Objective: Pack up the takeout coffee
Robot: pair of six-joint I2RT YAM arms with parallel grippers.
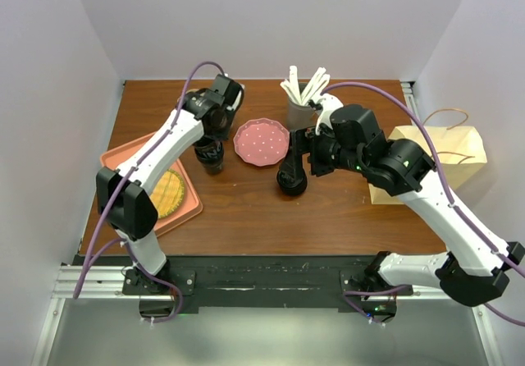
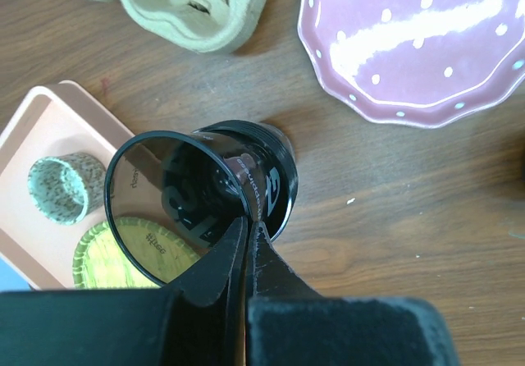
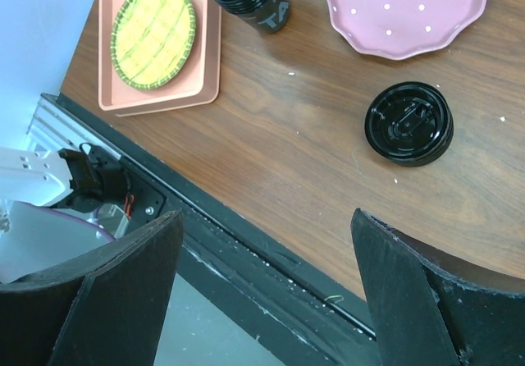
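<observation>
While my left jaws pinch the cup [image 2: 197, 185] rim, I note the right jaws spread near the lid [image 3: 408, 124].

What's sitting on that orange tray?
A round yellow woven mat and a small speckled green cup sit on the tray. From overhead, the left arm hides the cup.

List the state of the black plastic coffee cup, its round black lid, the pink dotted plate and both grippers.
Black plastic coffee cup: lidless, gripped at its rim.
Round black lid: off the cup, lying flat on the wooden table.
Pink dotted plate: empty.
Left gripper: shut on the cup's rim.
Right gripper: open, holding nothing.
</observation>
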